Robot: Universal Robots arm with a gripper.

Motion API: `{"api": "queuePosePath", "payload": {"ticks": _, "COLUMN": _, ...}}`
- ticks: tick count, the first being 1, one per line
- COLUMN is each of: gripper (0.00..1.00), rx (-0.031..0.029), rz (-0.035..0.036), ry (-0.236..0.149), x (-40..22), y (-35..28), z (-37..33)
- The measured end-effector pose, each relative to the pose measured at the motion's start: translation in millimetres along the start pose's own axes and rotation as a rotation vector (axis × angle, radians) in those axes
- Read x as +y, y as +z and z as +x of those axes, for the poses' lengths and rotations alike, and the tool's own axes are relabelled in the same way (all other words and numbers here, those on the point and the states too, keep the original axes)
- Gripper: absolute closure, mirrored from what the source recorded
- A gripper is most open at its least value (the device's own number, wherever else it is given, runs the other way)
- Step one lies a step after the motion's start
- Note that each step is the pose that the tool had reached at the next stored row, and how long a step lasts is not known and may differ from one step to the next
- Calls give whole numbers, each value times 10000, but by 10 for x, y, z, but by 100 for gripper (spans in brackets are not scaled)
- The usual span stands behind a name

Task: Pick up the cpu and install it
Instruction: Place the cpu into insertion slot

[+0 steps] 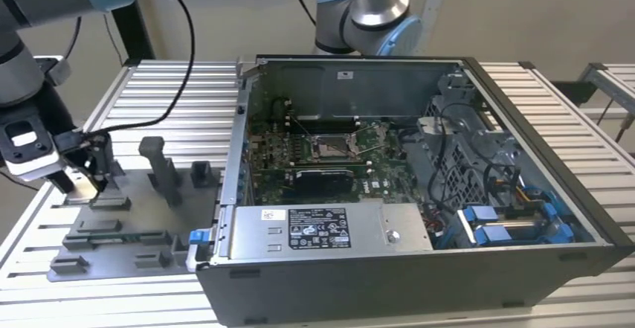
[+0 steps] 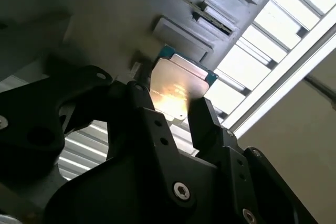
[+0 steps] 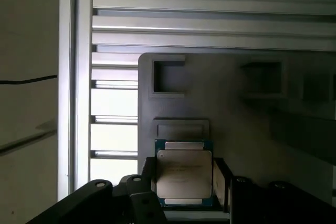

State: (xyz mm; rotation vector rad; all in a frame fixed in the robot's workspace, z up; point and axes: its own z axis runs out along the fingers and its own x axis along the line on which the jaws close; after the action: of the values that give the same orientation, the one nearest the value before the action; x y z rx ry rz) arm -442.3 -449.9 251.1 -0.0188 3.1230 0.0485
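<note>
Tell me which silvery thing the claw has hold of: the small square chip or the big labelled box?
The small square cpu, pinched in the gripper at the grey tray. The labelled box lies apart, inside the computer case.

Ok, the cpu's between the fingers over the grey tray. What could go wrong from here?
1. The gripper pinches the cpu by two thin opposite edges only, so it may slip or tilt in the grip.
2. The upright post on the grey tray stands close to the gripper and could be clipped.
3. The socket lies deep inside the computer case, with cables nearby that could snag.
</note>
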Motion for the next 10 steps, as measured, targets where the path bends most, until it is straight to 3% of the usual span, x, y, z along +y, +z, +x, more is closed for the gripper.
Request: {"api": "queuePosePath", "payload": {"ticks": 10, "gripper": 100, "rx": -1, "rz": 5, "ry": 1, "x": 24, "y": -441, "z": -8}}
